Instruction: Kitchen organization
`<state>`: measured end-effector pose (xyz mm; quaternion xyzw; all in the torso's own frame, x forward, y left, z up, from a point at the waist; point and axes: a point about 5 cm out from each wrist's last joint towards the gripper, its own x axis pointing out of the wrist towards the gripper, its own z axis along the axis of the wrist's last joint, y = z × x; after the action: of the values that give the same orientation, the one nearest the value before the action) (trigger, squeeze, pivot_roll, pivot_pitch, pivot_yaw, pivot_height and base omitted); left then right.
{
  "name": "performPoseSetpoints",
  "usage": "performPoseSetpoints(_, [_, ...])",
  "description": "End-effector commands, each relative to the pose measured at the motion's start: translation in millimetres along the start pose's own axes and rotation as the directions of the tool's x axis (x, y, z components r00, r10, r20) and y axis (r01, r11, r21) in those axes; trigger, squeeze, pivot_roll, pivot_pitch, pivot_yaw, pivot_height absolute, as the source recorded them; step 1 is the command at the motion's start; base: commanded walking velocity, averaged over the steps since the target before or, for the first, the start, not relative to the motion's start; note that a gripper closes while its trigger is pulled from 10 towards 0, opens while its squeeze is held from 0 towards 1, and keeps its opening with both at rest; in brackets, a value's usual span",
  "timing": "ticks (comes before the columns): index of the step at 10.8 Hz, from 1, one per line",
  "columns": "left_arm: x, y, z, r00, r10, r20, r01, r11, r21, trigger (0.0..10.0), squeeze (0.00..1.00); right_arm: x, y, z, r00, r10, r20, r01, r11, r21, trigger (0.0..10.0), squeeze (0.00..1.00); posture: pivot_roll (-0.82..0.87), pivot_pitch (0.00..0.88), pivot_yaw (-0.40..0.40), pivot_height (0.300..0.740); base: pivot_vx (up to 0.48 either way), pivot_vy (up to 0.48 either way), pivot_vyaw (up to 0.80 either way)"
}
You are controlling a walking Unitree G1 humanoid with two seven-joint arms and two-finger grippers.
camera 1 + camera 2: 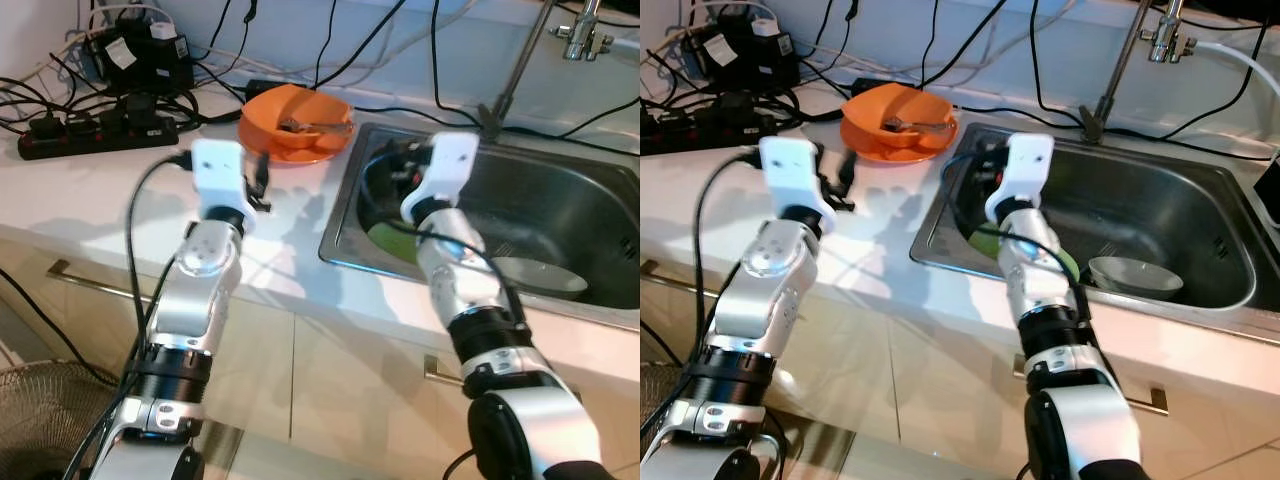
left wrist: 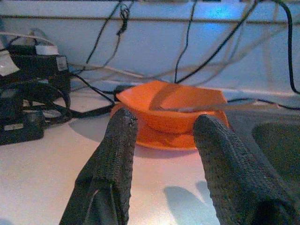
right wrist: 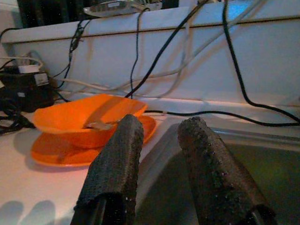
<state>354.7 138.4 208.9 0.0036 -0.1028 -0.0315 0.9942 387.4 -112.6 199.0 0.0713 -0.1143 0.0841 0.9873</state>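
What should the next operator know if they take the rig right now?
Left gripper: open, empty, over the counter, aimed at the orange bowl.
Right gripper: open, empty, at the sink near its left rim.
Orange bowl sits on an orange plate with a utensil in it, beside the sink.
In the sink: a grey bowl and something green.
Done: nothing held yet.
Left: probably the orange stack; keep clear of the power strip.

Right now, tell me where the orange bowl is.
The orange bowl sits on an orange plate on the white counter, just left of the sink, ahead of the left gripper.
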Motion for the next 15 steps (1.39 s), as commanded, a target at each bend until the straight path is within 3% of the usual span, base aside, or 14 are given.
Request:
performPoseSetpoints(1, [3.8, 0.5, 6.4, 0.999, 0.016, 0.03, -0.016, 1.0, -0.006, 10.0, 0.0, -0.6, -9.0, 8.6, 0.999, -0.027, 0.039, 0.027, 1.0, 0.0, 10.0, 0.0, 0.23, 0.0, -0.026, 0.74, 0.0, 0.0, 0.0])
performPoseSetpoints(4, [6.7, 13.5, 7.9, 0.995, 0.08, 0.056, -0.081, 0.997, 0.008, 10.0, 0.0, -4.7, -13.6, 5.4, 0.998, -0.054, 0.028, 0.053, 0.999, 0.008, 10.0, 0.0, 0.23, 0.019, -0.025, 0.74, 0.0, 0.0, -0.45])
performPoseSetpoints(7, [7.1, 11.3, 9.8, 0.995, 0.078, 0.064, -0.078, 0.997, -0.005, 10.0, 0.0, -5.6, -10.0, 3.1, 0.999, -0.049, 0.019, 0.049, 0.999, 0.017, 10.0, 0.0, 0.23, 0.033, -0.026, 0.74, 0.0, 0.21, 0.0])
performPoseSetpoints(13, [6.3, 9.6, 7.3, 0.996, 0.069, 0.047, -0.069, 0.998, 0.003, 10.0, 0.0, -7.0, -9.2, -0.8, 0.998, -0.061, -0.005, 0.062, 0.998, 0.025, 10.0, 0.0, 0.23, 0.045, -0.026, 0.74, 0.0, 0.477, -0.24])
performPoseSetpoints(15, [4.1, 7.5, 5.2, 0.998, 0.048, 0.036, -0.048, 0.999, 0.009, 10.0, 0.0, -6.5, -13.4, -3.1, 0.996, -0.083, -0.031, 0.084, 0.996, 0.03, 10.0, 0.0, 0.23, 0.046, -0.025, 0.74, 0.0, 0.0, -0.38])
